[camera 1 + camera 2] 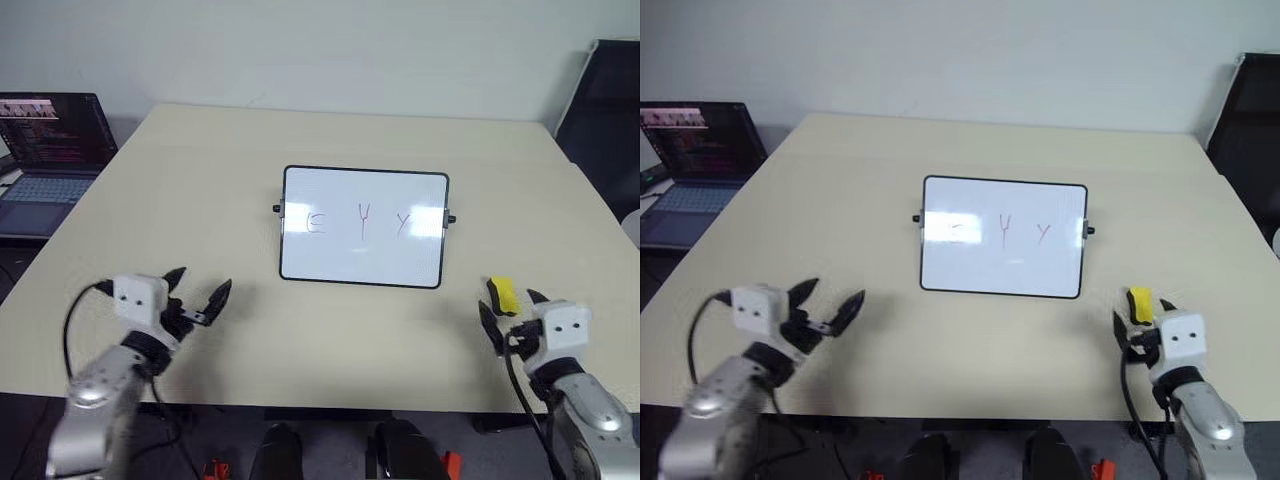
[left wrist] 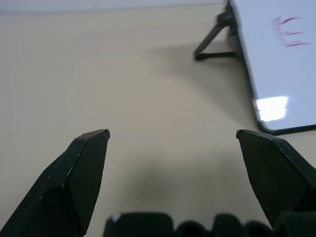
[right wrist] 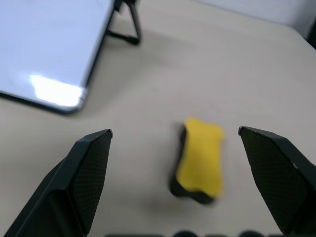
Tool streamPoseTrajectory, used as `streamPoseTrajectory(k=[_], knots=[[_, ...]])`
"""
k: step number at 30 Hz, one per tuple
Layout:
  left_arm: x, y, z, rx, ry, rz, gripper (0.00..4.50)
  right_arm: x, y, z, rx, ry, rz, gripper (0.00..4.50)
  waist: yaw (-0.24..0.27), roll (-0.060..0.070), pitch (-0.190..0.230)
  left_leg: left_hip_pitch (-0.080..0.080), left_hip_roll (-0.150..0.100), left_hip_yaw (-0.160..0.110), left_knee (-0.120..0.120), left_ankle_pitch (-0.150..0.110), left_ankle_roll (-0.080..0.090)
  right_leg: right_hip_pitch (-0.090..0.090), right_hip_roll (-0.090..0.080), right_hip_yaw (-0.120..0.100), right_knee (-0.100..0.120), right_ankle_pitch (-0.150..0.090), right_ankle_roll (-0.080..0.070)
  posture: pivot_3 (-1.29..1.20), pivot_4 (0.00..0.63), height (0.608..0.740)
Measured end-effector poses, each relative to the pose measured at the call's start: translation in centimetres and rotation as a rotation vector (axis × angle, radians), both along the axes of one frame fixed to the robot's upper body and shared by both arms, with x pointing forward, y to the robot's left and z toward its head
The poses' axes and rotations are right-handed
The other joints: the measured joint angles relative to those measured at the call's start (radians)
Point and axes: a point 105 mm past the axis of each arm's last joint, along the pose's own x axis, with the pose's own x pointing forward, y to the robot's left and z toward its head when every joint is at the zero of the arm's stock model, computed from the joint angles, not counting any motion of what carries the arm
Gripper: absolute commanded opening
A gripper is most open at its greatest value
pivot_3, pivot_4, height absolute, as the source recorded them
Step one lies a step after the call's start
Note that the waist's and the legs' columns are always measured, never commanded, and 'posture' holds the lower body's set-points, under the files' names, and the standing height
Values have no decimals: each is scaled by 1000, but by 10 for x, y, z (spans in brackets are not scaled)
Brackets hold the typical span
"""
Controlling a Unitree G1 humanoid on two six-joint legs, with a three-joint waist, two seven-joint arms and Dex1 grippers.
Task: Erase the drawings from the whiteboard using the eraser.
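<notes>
The whiteboard point(image 1: 360, 262) stands tilted on its stand in the middle of the beige table, black-framed and glossy. The drawings point(image 1: 364, 221), an E and two Y shapes, run in a row across its middle; the E point(image 2: 290, 32) shows in the left wrist view. The yellow eraser point(image 1: 502, 295) lies on the table to the right of the board's lower corner. My right gripper point(image 1: 511, 306) is open just behind it, and the eraser point(image 3: 199, 160) lies ahead between its spread fingers, untouched. My left gripper point(image 1: 203, 282) hovers open over bare table, left of the board.
An open laptop point(image 1: 50, 150) sits on a side surface at the far left. A black panel point(image 1: 610, 110) stands at the back right. The table's front edge point(image 1: 330, 405) runs just under both grippers.
</notes>
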Motion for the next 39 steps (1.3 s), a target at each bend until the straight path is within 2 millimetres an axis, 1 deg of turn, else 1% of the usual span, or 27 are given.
streamPoseTrajectory(k=[2, 5, 7, 9, 11, 12, 15, 18, 20, 22, 24, 25, 29, 34, 39], knots=[[4, -7, 22, 58, -17, -134, 4500, 5, 15, 8, 33, -10, 43, 4459, 3, 0, 0, -1, -1, 0, 0, 0, 0, 1, -1, 0, -1, 0, 0, 0, 150, 740], [8, -26, 37, 103, 22, -316, 4500, 6, 25, 14, 56, -4, 66, 4459, 6, 0, 0, -2, -1, 2, 0, 0, 0, 1, -2, 0, -3, 0, 0, 0, 150, 740], [12, -44, 46, 100, 39, -445, 4500, 5, 25, 17, 54, 8, 57, 4459, 8, 0, 0, -4, -1, 1, 0, 0, 0, 4, -1, -1, -1, 0, 0, 0, 150, 740], [16, -66, 59, 132, 27, -587, 4500, 7, 14, 24, 21, 24, 15, 4459, 7, 0, 0, -6, 0, 1, 0, 0, 1, 3, 0, -1, 0, 0, 1, 0, 150, 740], [19, -78, 72, 182, 8, -684, 4500, 10, -1, 32, -4, 36, -49, 4459, 3, 0, 0, -5, 0, 0, -1, 0, 1, 3, 1, -1, 0, 0, 1, 0, 150, 740], [22, -83, 76, 198, 6, -731, 4500, 12, -8, 33, 8, 60, -84, 4459, 0, 0, 0, -4, 0, 0, -1, 0, 1, 3, 1, -1, 1, 0, 1, 0, 150, 740], [25, -98, 81, 248, 5, -861, 4500, 19, -14, 33, 59, 133, -112, 4459, -15, 1, 1, -3, 1, 0, -1, 1, 1, 4, 3, 0, 2, 0, 1, 0, 150, 740], [27, -125, 86, 252, -10, -1006, 4500, 26, -19, 38, 131, 186, -115, 4459, -16, 1, 1, -3, 1, -1, 0, 1, 2, 6, 3, -1, 1, 0, 1, 0, 150, 740], [29, -142, 92, 228, -36, -1068, 4500, 29, -22, 39, 150, 211, -114, 4459, -15, 1, 1, -3, 1, -1, 0, 1, 2, 7, 3, -1, 1, 0, 1, 0, 150, 740], [28, -153, 99, 230, -63, -1109, 4500, 31, -24, 36, 168, 246, -117, 4459, -16, 1, 1, -3, 1, -1, -1, 1, 2, 7, 3, -1, 1, -1, 2, 0, 150, 740], [26, -156, 101, 251, -72, -1135, 4500, 31, -25, 32, 174, 276, -122, 4459, -20, 2, 1, -2, 1, -1, -2, 1, 2, 7, 3, -1, 2, -1, 3, 0, 150, 740], [24, -157, 98, 269, -72, -1149, 4500, 30, -26, 28, 169, 296, -129, 4459, -23, 2, 1, -2, 1, -1, -2, 1, 2, 7, 3, -1, 2, -1, 4, 0, 150, 740], [22, -158, 90, 297, -57, -1172, 4500, 28, -27, 6, 155, 376, -143, 4459, -24, 2, 2, -2, 1, -2, -2, 0, 3, 7, 4, -1, 2, -2, 5, 0, 150, 740], [21, -161, 90, 289, -62, -1181, 4500, 31, -24, 0, 176, 372, -140, 4459, -23, 2, 2, -2, 1, -2, -1, 1, 3, 7, 4, 0, 3, -3, 3, 0, 150, 740], [23, -162, 90, 281, -67, -1169, 4500, 34, -30, -11, 161, 378, -175, 4459, -23, 2, 2, -2, 1, -2, -1, 1, 3, 8, 3, 0, 3, -3, 3, 0, 150, 740]])
